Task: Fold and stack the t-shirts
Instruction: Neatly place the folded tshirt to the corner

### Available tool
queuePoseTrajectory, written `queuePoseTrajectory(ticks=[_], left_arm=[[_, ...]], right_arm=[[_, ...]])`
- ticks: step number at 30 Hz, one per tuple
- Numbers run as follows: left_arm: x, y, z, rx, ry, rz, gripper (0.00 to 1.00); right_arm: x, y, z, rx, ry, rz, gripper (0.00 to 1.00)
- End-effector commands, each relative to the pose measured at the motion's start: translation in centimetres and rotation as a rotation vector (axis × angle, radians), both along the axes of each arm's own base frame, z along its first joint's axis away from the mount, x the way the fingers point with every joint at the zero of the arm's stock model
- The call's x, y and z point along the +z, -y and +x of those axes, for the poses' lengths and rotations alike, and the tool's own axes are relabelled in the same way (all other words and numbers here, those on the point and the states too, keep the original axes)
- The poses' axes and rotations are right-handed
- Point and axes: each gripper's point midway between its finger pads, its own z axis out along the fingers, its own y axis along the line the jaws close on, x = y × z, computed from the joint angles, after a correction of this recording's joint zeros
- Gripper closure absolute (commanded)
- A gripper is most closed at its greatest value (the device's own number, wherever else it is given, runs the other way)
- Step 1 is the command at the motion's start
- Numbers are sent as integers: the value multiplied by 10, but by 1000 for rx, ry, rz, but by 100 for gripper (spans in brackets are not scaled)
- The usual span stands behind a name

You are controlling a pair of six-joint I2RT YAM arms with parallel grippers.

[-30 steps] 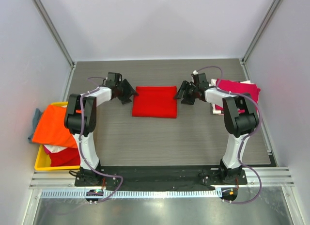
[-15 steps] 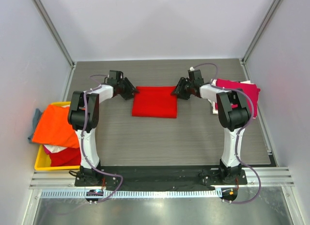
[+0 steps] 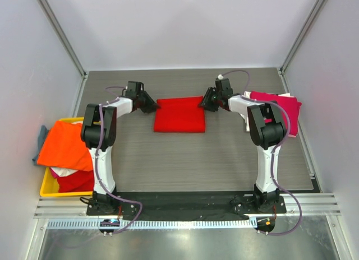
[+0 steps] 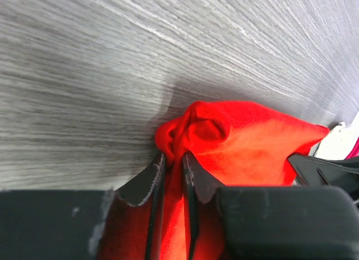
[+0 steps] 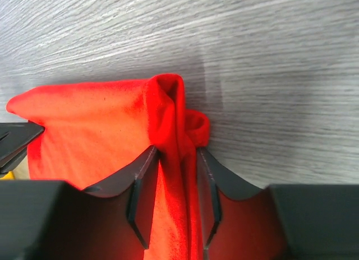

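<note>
A bright red t-shirt (image 3: 179, 115) lies folded into a rectangle at the middle of the table. My left gripper (image 3: 152, 106) is closing on its far left corner; the cloth (image 4: 224, 142) bunches between the fingers (image 4: 154, 176). My right gripper (image 3: 204, 103) is closing on its far right corner; the red cloth (image 5: 101, 131) is between the fingers (image 5: 143, 170). A magenta-pink shirt (image 3: 276, 107) lies folded on a white one at the right. An orange shirt (image 3: 66, 145) and a red one (image 3: 76, 181) lie in the crate.
A yellow plastic crate (image 3: 49, 189) stands at the left edge of the table, off the grey wood-grain top (image 3: 196, 159). Grey walls and metal posts close the back and sides. The arm bases are bolted at the near edge.
Both grippers have moved in from beside the red shirt to its two far corners and are closing on the cloth. The shirt's far corners are still down on the table.
</note>
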Motion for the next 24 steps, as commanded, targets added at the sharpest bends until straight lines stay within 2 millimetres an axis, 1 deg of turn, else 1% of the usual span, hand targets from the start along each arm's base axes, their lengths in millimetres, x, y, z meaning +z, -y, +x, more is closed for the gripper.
queuePoseTrajectory(ticks=[1, 3, 4, 5, 6, 7, 8, 9, 11, 12, 13, 14, 15, 17, 18, 19, 20, 21, 22, 23, 24], left_arm=[[-12, -2, 7, 18, 2, 50, 87], [-13, 2, 10, 15, 6, 54, 91], [-14, 3, 10, 14, 6, 56, 97], [-10, 3, 14, 19, 21, 62, 100], [-8, 4, 14, 25, 29, 75, 100], [-5, 2, 15, 30, 44, 97, 100], [-2, 2, 15, 33, 59, 120, 100], [7, -3, 17, 46, 93, 165, 100], [17, 1, 14, 41, 121, 192, 100], [33, 3, 16, 38, 167, 207, 100], [39, 5, 15, 36, 184, 211, 100], [45, 7, 13, 32, 205, 211, 100], [64, 12, 12, 27, 247, 202, 100], [79, 18, 8, 19, 282, 190, 100], [88, 25, 5, 7, 303, 183, 100], [106, 28, 3, 8, 335, 174, 100], [114, 32, 1, 4, 348, 167, 100], [122, 37, -1, 0, 361, 154, 100], [138, 44, -7, -7, 390, 138, 100], [146, 48, -9, -11, 403, 131, 100], [154, 58, -15, -25, 419, 122, 100]], right_arm=[[-25, 11, 2, -13, -20, -97, 67], [-24, 9, 5, -10, -11, -104, 73], [-23, 6, 7, -5, -2, -108, 77], [-22, 5, 8, -6, 5, -115, 81], [-20, 6, 11, -18, 16, -131, 86], [-14, 3, 12, -15, 33, -136, 93], [-11, 2, 13, -14, 44, -142, 97], [-9, 2, 14, -11, 57, -154, 99], [4, 3, 17, -19, 92, -159, 99], [9, 3, 17, -20, 105, -157, 99], [10, 5, 14, -23, 111, -159, 99], [27, 5, 16, -29, 152, -150, 99], [31, 7, 13, -31, 155, -149, 99], [45, 10, 11, -43, 180, -151, 99], [64, 12, 10, -49, 213, -141, 99], [73, 13, 8, -51, 226, -137, 99], [82, 16, 6, -59, 235, -137, 99], [105, 18, 4, -69, 271, -126, 99], [114, 23, 0, -81, 280, -128, 99], [121, 29, -3, -100, 282, -135, 99], [127, 39, -5, -135, 287, -155, 99]])
